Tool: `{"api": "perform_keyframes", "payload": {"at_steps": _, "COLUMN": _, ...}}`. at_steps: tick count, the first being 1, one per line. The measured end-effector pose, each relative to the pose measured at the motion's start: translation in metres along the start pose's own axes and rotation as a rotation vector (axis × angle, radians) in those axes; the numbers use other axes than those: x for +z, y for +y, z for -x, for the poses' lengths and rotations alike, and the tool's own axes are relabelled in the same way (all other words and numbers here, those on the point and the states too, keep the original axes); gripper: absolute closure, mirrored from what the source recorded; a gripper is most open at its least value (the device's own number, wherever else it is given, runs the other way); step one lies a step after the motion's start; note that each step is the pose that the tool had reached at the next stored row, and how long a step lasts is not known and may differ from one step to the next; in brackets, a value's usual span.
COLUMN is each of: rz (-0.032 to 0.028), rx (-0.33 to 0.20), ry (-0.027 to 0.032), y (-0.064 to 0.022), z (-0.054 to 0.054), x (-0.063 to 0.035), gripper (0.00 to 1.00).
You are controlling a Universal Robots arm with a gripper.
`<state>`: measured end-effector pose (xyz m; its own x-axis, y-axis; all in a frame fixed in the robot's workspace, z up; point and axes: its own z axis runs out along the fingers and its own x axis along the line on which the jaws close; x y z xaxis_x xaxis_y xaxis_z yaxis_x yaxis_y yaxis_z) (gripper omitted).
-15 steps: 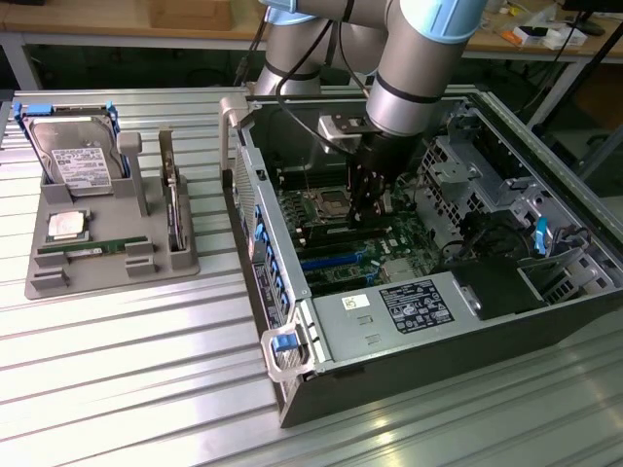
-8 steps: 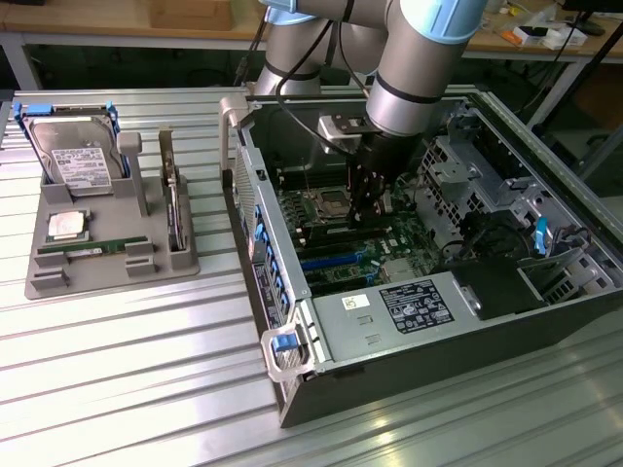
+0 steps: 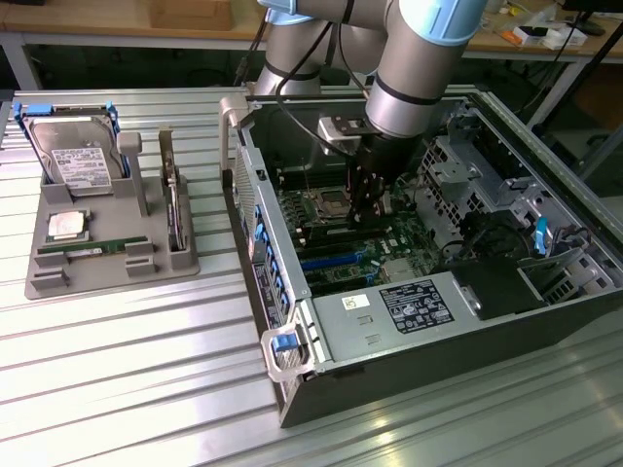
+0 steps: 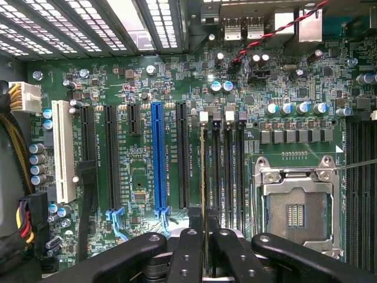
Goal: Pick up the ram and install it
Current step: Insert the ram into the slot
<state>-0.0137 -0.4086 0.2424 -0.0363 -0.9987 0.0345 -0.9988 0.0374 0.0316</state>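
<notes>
Claw (image 4: 204,223) clamped on ram (image 4: 203,171), stick held edge-on beside black memory slots (image 4: 227,171), inside open computer case (image 3: 389,379), motherboard (image 4: 141,171) lettering was too small to read.

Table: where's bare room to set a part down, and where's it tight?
Free: the bare table in front of the tray and case, toward the exterior view's bottom edge, plus a narrow strip between them. Tight: the tray, loaded with a drive and chip; inside the case, the arm fills the middle, pincer shut on the ram over the slots.
</notes>
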Motion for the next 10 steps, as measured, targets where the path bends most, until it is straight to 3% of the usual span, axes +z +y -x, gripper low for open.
{"api": "perform_keyframes", "payload": {"at_steps": 1, "rz": -0.0001, "rx": 0.000, "ry": -0.0001, "y": -0.0001, "z": 0.0003, "x": 0.0000, "gripper": 0.87}}
{"api": "perform_keyframes", "payload": {"at_steps": 3, "rz": -0.0007, "rx": 0.001, "ry": 0.0179, "y": 0.0002, "z": 0.0061, "x": -0.0002, "gripper": 0.87}}
{"api": "perform_keyframes", "payload": {"at_steps": 10, "rz": -0.0008, "rx": 0.001, "ry": 0.0210, "y": 0.0002, "z": 0.0062, "x": 0.0013, "gripper": 0.87}}
